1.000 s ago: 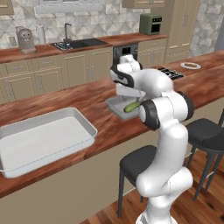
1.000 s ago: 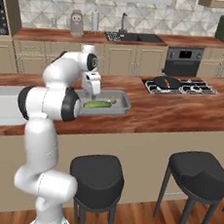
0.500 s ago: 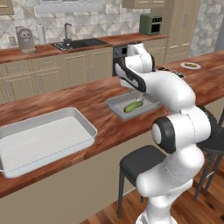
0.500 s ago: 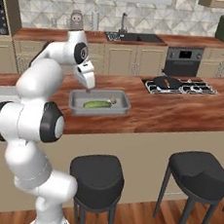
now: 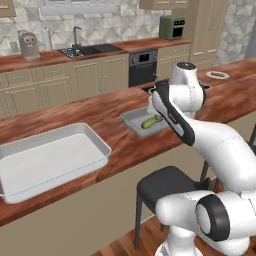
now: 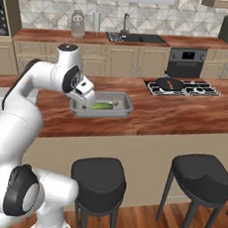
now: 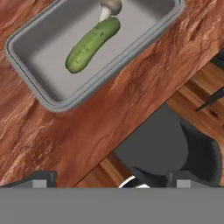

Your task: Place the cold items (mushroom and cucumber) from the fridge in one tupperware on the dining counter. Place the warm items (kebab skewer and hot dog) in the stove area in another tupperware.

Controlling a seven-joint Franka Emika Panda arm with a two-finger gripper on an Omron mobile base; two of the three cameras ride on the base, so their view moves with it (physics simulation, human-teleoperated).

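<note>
The cucumber (image 7: 92,43) and the mushroom (image 7: 109,8) lie together in a small grey tupperware (image 7: 41,95) on the dining counter (image 5: 100,114). Both base views show the same tupperware (image 6: 125,106) with the cucumber (image 5: 151,121) inside. My gripper (image 7: 111,180) hangs open over the counter's near edge, apart from the tub, with nothing between its fingertips (image 7: 41,177). In the right base view the gripper (image 6: 77,102) sits at the tub's left end. Another tupperware (image 5: 50,160), wide and white, rests at the counter's left. The hot dog (image 5: 218,74) lies on a plate far right. The kebab skewer is in the black pan on the stove.
Dark stools (image 6: 102,177) stand below the counter's near edge. A stove with a black pan (image 6: 169,83) sits on the counter to the right. A sink (image 5: 85,50) and a toaster oven (image 5: 172,26) line the back wall. A grey fridge edge (image 5: 252,37) shows far right.
The hand has lifted off the small tub and drawn back toward the counter's near edge, with the arm swinging out. The jaws stay open. Cucumber and mushroom remain in the tub.
</note>
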